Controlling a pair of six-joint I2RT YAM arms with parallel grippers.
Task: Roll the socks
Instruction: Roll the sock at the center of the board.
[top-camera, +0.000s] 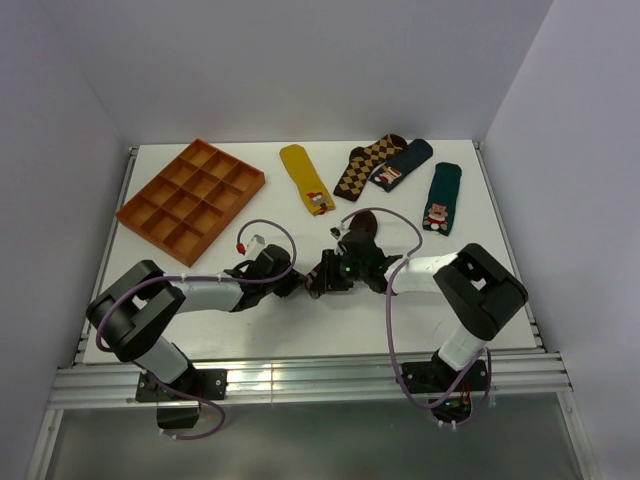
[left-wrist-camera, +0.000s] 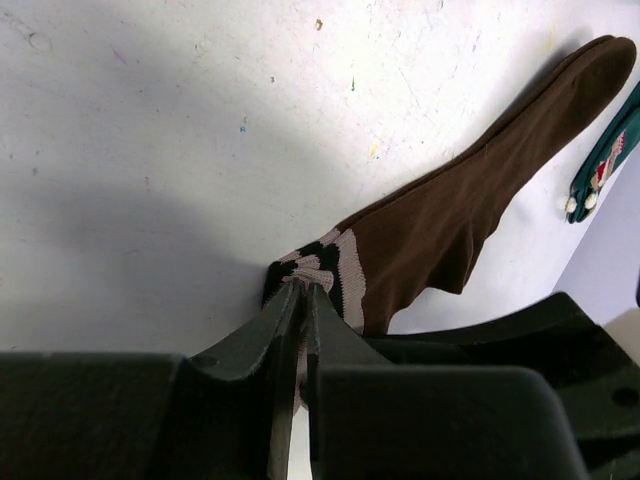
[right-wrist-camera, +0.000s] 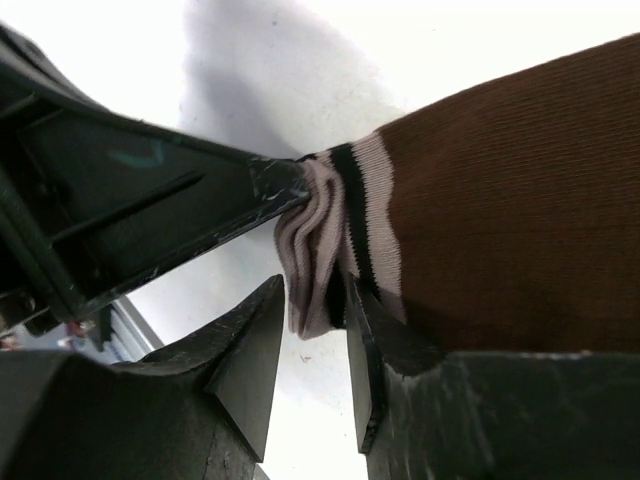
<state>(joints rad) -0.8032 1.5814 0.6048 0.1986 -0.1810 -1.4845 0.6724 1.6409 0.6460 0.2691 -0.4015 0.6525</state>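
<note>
Two robot arms meet in the middle of the white table (top-camera: 300, 335), low in the top view. The plain dark brown cloth sock with pale cream stripes at its cuff (left-wrist-camera: 460, 210) lies flat on the table. In the left wrist view it runs from the middle of the frame up to the upper right corner. The cuff is at the bottom middle. The black left gripper (left-wrist-camera: 300, 292) has its jaws pressed together on the cuff, pinching the stripy edge into little folds.

In the right wrist view the black right gripper (right-wrist-camera: 314, 292) sits at the bottom middle. Its jaws stand a bit apart, one on each side of the bunched cuff. They look like they touch the cloth, but I cannot tell if they squeeze it.

I think the roll has not started, because the sock is long and flat.

What could go wrong? The grippers are very close, so they could bump when one turns. The left one holds only a thin bit of cuff, so a tug could pull it out. If the right one grabs just one layer, the roll could come out loose. The dark green sock with a small picture on it (left-wrist-camera: 600, 165) lies near the toe at the right edge, and a dragged sock could push it
</note>
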